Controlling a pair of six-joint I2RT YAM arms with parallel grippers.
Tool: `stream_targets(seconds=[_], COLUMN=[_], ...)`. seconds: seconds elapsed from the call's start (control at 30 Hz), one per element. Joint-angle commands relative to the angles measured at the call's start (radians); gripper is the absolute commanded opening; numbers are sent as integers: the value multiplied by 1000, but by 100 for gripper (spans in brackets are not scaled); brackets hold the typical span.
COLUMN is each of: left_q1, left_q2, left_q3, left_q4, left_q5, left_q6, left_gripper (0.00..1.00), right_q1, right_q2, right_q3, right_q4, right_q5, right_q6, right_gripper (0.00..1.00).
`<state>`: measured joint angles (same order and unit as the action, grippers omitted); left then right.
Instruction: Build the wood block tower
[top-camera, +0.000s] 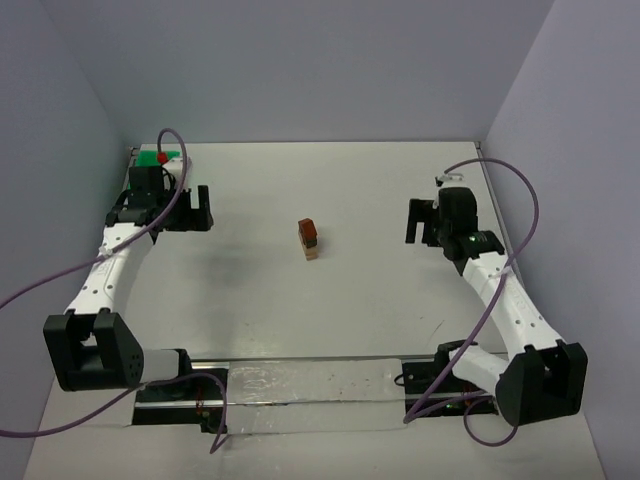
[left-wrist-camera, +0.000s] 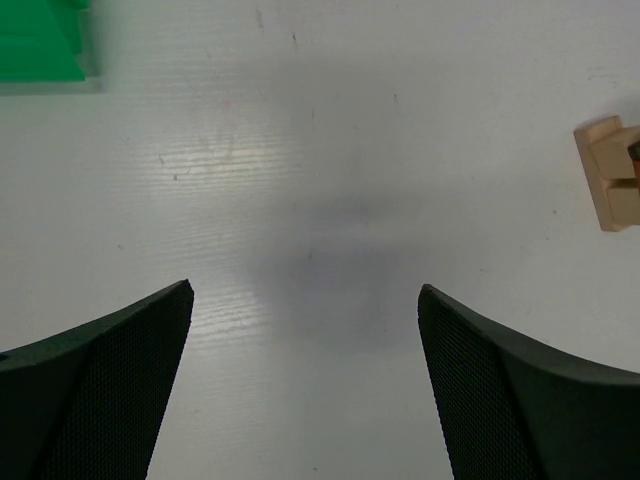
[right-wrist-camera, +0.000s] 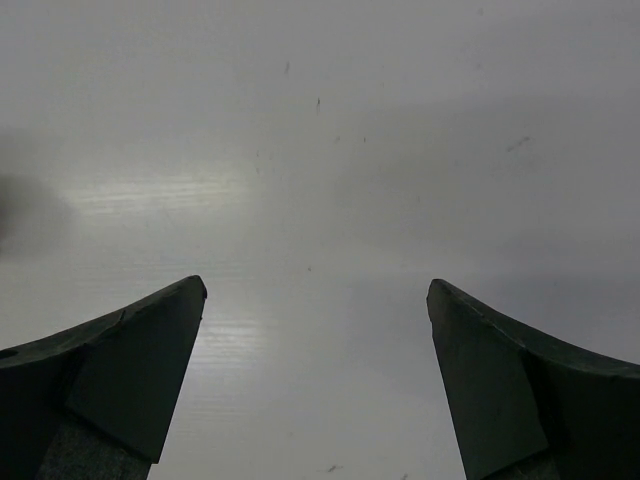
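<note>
I see the left gripper (left-wrist-camera: 305, 290) with jaws wide apart and nothing in them; right gripper (right-wrist-camera: 316, 285) same. The wood block tower (top-camera: 309, 238) stands between the two, well clear of both. The green tray (left-wrist-camera: 40, 40) sits off the left gripper's left side.

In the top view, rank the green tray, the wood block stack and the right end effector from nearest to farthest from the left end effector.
From the left end effector:
1. green tray, just beyond it in the far-left corner.
2. wood block stack, mid-table.
3. right end effector, far across on the right.
</note>
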<state>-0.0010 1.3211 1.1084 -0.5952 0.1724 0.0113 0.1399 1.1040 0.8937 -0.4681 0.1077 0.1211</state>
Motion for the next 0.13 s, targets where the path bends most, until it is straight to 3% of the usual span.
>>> stream_targets(seconds=[0.0, 0.1], left_q1=[-20, -28], left_q2=[-42, -84], left_q3=[-21, -51], left_q4=[101, 131], left_q5=[-49, -47], left_q6=[-2, -2], left_gripper=[99, 99], right_q1=[-24, -50], right_q2=[-95, -98], right_q3=[-29, -11], right_q4=[34, 17], right_q5=[-21, -27], right_q6=[-5, 9], right_gripper=[100, 100])
